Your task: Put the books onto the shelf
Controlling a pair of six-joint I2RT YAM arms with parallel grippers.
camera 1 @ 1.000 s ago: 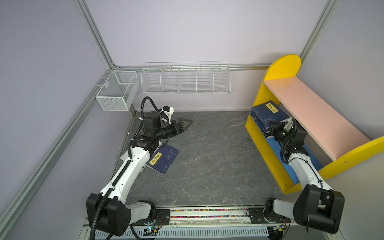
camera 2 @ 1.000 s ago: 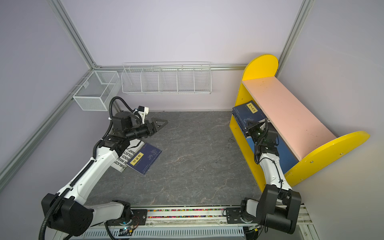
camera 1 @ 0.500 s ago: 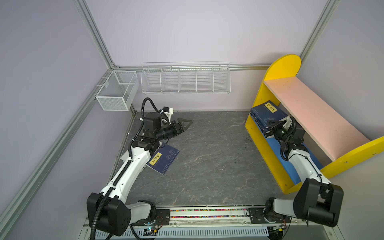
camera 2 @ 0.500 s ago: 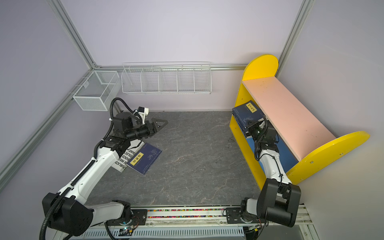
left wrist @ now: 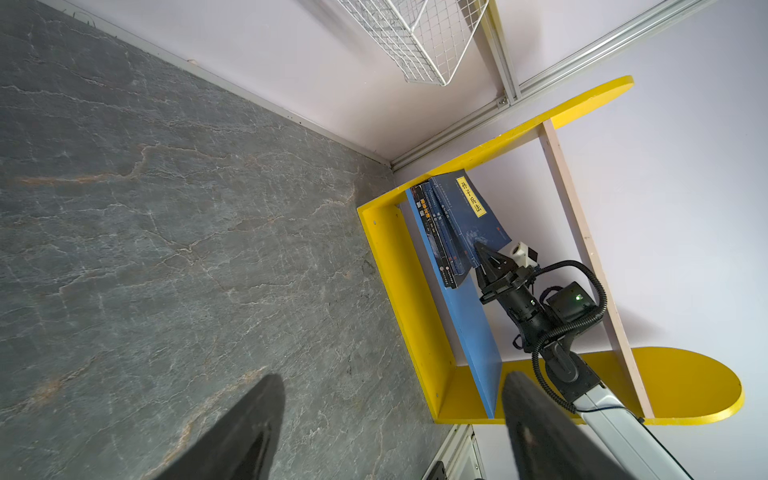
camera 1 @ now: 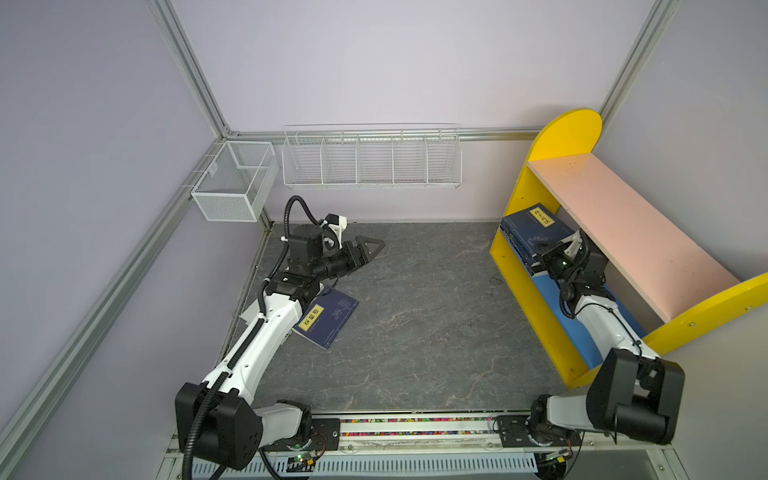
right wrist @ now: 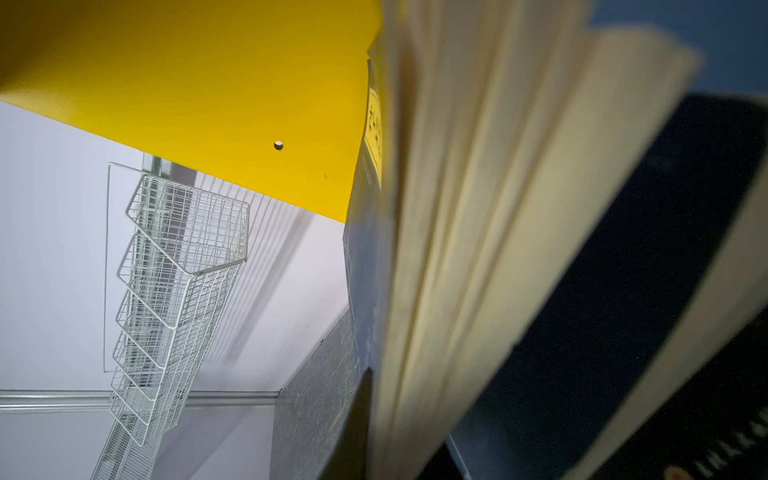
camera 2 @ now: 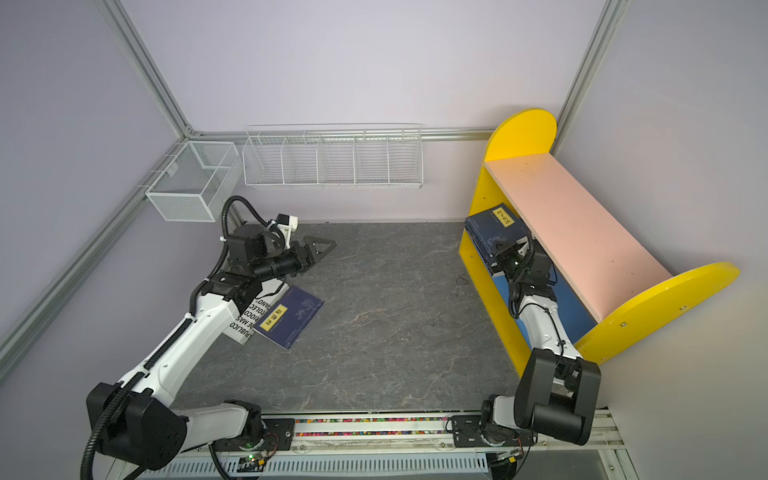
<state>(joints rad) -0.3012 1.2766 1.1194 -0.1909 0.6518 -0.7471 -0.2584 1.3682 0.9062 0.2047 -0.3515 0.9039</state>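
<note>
The shelf (camera 1: 623, 232) (camera 2: 582, 232) (left wrist: 399, 266) stands at the right. Several navy books (camera 1: 525, 232) (camera 2: 492, 235) (left wrist: 457, 224) lean against its far yellow panel (right wrist: 208, 83) on the blue lower board. My right gripper (camera 1: 540, 264) (left wrist: 482, 253) is shut, its tips at the outer book's lower corner. Page edges (right wrist: 478, 208) fill the right wrist view beside one finger (right wrist: 355, 419). I cannot tell whether anything is pinched. My left gripper (camera 1: 370, 247) (camera 2: 322, 246) (left wrist: 395, 428) hangs open and empty above the table. A navy book (camera 1: 328, 318) (camera 2: 291, 316) lies on a white book (camera 2: 253, 316) under the left arm.
A white wire divided rack (camera 1: 372, 162) (right wrist: 174, 282) hangs on the back wall and a mesh box basket (camera 1: 235, 183) on the left wall. The arms' base rail (camera 1: 415, 428) runs along the table's front edge. Bare grey tabletop (camera 1: 428, 316) lies between the arms.
The right wrist has shifted slightly toward the leaning books inside the shelf. The left arm and the two books on the table have not moved.
</note>
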